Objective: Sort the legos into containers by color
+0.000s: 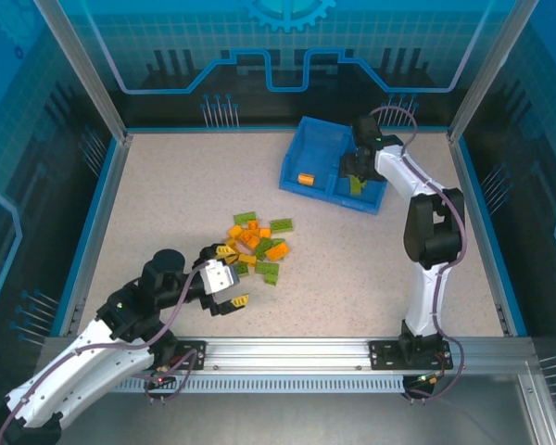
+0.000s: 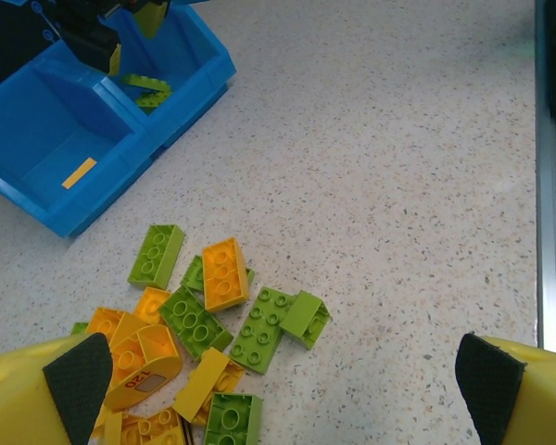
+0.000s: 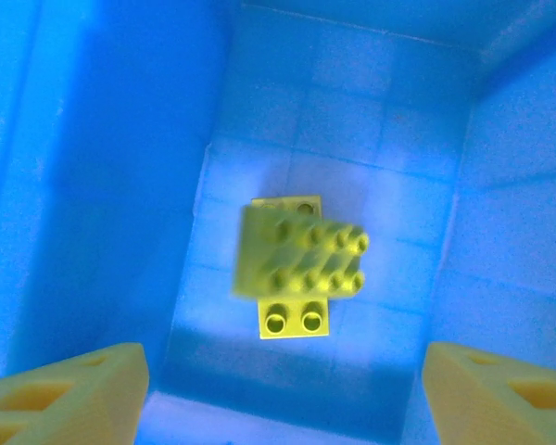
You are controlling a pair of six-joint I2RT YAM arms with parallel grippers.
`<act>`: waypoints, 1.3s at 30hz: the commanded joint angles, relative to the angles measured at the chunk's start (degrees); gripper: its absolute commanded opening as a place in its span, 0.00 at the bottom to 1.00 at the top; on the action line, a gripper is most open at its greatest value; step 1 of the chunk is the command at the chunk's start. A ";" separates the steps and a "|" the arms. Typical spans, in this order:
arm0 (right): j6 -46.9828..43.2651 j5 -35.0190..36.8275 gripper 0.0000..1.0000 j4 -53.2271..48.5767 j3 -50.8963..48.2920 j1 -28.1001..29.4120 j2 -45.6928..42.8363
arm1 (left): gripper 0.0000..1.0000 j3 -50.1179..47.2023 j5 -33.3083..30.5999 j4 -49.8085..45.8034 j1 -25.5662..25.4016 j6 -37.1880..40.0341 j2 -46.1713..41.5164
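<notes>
- Right wrist view – the right gripper hangs inside the tray's right-hand compartment with its jaws spread wide and nothing between them. One light green brick lies on the compartment floor right below, and another is still falling above it.
- Judged from that, this drop looks nearly done. The sound move is to rise straight up, so the fingers don't catch the blue walls close on either side or nudge the bricks.
- Seen from the top, the tray sits at the far right of the table. One orange brick lies in its left compartment, so orange goes left and green goes right.
- The left gripper hovers at the near edge of the loose pile, its claw released and empty.
- Most bricks there overlap or touch – an easier pick would be the lone green brick at the pile's far edge (it lies flat, with bare table around most of it). Closing across its short sides should keep neighbours out of the grip.
- The tabletop is a speckled beige sheet, flat and matte; bricks would probably slide if pushed.
- Translucent blue panels wall in the cell, and an aluminium rail runs along the near edge
</notes>
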 commanded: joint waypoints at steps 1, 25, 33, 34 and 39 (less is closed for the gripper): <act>-0.48 -1.52 0.77 -1.30 0.30 -0.55 -6.56 | 0.99 1.05 -2.69 2.46 0.16 -5.65 1.18; 4.26 -21.39 1.00 -14.84 -39.32 14.76 -58.55 | 0.84 44.26 -11.31 -16.22 -0.56 -40.95 69.93; 4.67 -20.39 1.00 -14.84 -40.30 14.93 -59.69 | 0.71 48.33 -10.50 -16.73 -2.20 -37.12 80.00; 4.76 -20.28 1.00 -14.65 -40.53 14.93 -59.71 | 0.68 48.34 -10.27 -16.57 -2.52 -36.98 80.61; 5.11 -20.06 1.00 -14.52 -41.03 14.97 -59.53 | 0.57 47.76 -12.54 -15.94 -3.65 -36.93 82.56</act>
